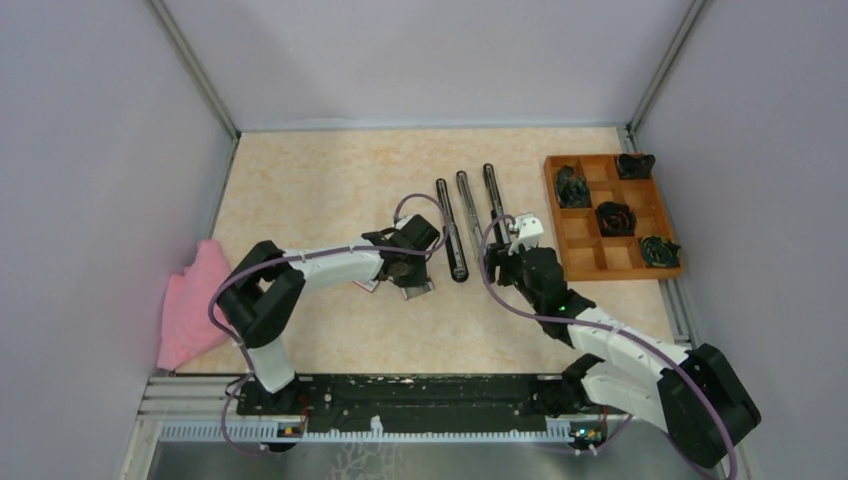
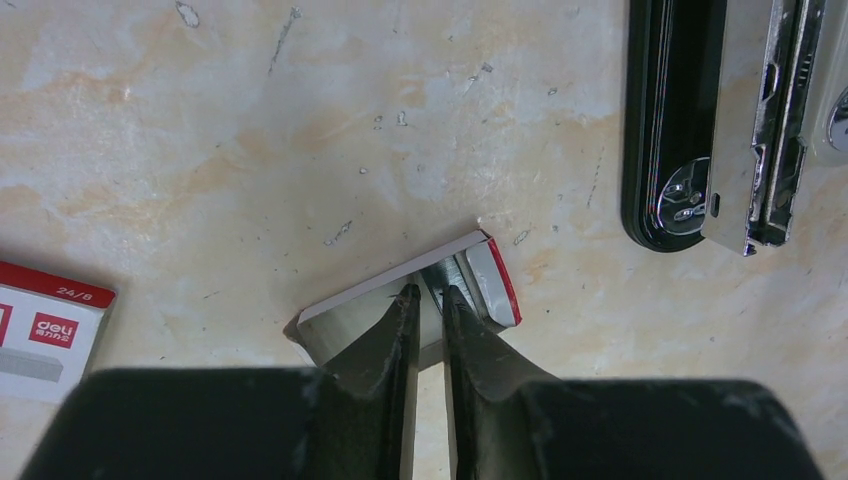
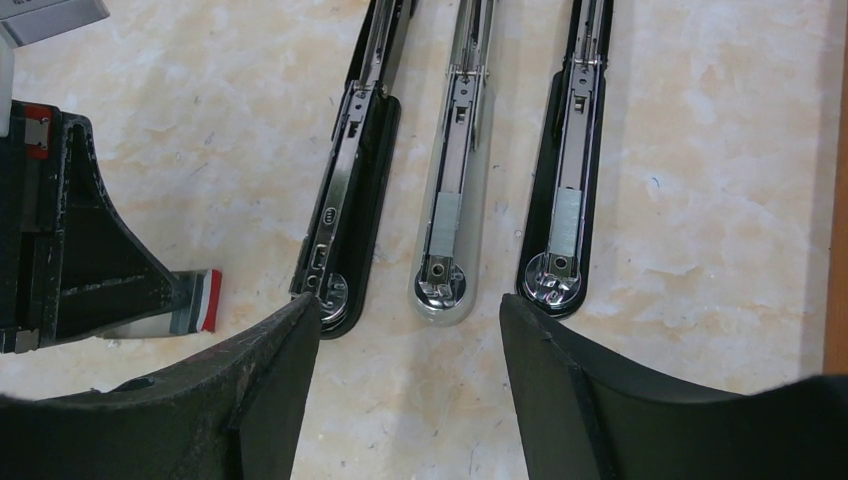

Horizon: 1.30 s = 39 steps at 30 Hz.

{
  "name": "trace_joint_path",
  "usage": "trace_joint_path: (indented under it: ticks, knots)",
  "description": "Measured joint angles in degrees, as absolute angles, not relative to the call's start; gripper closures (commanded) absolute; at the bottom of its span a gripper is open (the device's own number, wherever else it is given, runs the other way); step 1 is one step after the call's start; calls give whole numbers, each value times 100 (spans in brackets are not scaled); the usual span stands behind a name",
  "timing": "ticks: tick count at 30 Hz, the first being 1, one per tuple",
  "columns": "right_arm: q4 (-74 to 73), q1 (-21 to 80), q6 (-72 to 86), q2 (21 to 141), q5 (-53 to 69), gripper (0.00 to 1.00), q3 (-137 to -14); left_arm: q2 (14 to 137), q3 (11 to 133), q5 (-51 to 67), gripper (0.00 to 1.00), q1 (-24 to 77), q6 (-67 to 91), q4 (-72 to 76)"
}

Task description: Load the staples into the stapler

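The bench point(image 1: 320, 180) is a smooth, low-sheen laminate printed like cream-and-peach marble, flecked with small dark scuffs. The grey stapler point(image 3: 455, 180) has a satin pale plastic shell around a bright polished metal rail. The left black stapler point(image 3: 380, 140) and right black stapler point(image 3: 572, 150) flanking it have glossy black plastic shells and the same chromed metal. Left of the grey stapler, a small box point(image 2: 350, 318) is smooth pale card with a red-printed end. The left fingers point(image 2: 385, 345) over it are matt black plastic, faintly grainy, like the right fingers point(image 3: 265, 375). Farther left lies soft pink cloth point(image 1: 195, 305), and to the right a matt bare-wood tray point(image 1: 578, 250).
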State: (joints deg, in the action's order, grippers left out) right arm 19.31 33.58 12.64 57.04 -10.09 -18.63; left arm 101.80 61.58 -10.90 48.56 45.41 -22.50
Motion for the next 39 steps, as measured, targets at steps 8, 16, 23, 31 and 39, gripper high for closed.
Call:
trace_joint_path:
  ticks: [8, 16, 23, 31, 39]
  knots:
    - [1927, 3358, 1262, 5747, -1009, 35, -1863, 10213, 6208, -1146, 100, 4856, 4517, -2355]
    - [1927, 3358, 1262, 5749, -1007, 35, -1863, 10184, 6191, -1199, 100, 4853, 4491, -2364]
    - [1925, 3358, 1262, 5749, -932, 35, -1863, 9642, 5588, -967, 100, 4722, 4493, -1863]
    - [1922, 3358, 1264, 5749, -847, 35, -1863, 9244, 5286, -738, 84, 4545, 4493, -1487]
    - [1920, 3358, 1262, 5749, -849, 35, -1863, 9476, 5527, -683, 71, 4539, 4488, -1695]
